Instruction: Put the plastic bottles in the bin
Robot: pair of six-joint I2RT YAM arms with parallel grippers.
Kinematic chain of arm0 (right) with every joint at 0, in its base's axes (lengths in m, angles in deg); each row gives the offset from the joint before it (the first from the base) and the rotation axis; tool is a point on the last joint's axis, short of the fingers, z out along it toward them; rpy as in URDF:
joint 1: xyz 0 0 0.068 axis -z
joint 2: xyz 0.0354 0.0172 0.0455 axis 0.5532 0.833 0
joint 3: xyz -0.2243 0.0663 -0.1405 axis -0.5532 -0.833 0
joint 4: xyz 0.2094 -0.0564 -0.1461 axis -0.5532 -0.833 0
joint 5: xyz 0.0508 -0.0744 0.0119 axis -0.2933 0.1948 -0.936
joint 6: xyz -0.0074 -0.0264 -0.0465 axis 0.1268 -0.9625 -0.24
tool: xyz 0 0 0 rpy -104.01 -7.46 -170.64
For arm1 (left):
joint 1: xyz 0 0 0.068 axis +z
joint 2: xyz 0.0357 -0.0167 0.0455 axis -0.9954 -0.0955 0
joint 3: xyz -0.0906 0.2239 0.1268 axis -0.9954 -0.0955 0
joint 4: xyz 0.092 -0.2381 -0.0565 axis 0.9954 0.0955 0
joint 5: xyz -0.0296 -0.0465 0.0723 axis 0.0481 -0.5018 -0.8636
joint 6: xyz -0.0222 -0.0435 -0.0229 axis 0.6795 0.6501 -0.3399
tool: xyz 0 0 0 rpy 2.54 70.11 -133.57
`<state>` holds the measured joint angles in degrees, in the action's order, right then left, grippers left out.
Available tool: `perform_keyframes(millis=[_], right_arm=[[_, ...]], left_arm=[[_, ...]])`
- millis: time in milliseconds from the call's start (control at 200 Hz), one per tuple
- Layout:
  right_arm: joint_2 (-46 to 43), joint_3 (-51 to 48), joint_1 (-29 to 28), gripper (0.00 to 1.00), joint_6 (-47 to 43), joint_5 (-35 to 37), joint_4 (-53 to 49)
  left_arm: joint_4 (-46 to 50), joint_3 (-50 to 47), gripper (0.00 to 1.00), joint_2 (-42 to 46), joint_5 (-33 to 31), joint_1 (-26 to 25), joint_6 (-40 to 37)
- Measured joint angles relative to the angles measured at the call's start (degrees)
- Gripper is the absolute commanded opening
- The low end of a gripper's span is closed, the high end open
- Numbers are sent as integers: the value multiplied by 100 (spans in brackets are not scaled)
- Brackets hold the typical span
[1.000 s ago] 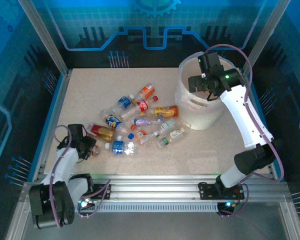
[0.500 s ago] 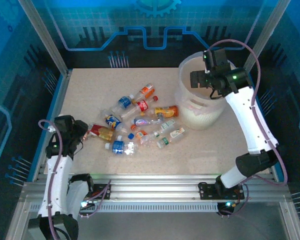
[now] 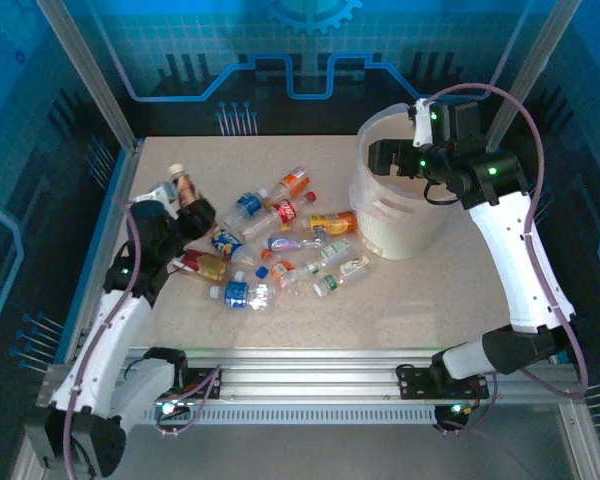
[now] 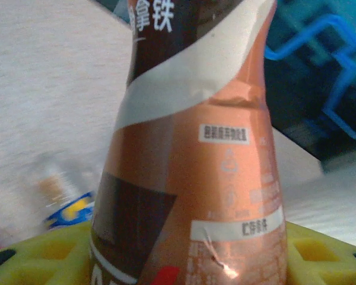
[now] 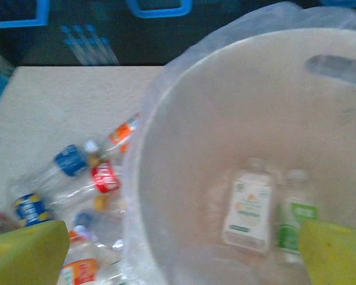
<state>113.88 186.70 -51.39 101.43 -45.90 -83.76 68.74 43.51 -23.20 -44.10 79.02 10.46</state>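
Note:
My left gripper (image 3: 190, 207) is shut on a copper-brown labelled plastic bottle (image 3: 183, 185), held up over the table's left side. In the left wrist view that bottle (image 4: 196, 148) stands between the yellow fingers of the left gripper (image 4: 187, 264). Several more plastic bottles (image 3: 280, 240) lie in a pile mid-table, with blue, red and orange labels. The bin (image 3: 405, 225), a big whitish bucket, stands far right. My right gripper (image 3: 382, 157) hangs open over its left rim, nothing between the fingers. In the right wrist view the right gripper (image 5: 184, 252) looks into the bin (image 5: 178, 154), which holds a white-labelled bottle (image 5: 247, 205) and a green-labelled bottle (image 5: 296, 228).
Aluminium frame posts (image 3: 90, 75) and blue panel walls close in the table. A metal rail (image 3: 310, 375) runs along the near edge by the arm bases. Bare tabletop (image 3: 420, 310) lies in front of the bin.
My left arm has lifted the brown bottle from the near-left table and carried it up and away from the front edge. My right gripper has shifted slightly over the bin, still open.

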Motion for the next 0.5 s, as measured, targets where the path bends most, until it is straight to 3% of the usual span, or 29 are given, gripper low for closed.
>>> perform_keyframes(millis=[240, 500], right_arm=[[-175, -540, 4, 91, 391, -1631, 955], [-162, -566, -407, 82, 529, -2116, 1602]], left_arm=[[-1222, 708, 41, -1248, 741, -1167, -769], [-1751, 1672, 42, -2288, 1440, -1980, -1364]])
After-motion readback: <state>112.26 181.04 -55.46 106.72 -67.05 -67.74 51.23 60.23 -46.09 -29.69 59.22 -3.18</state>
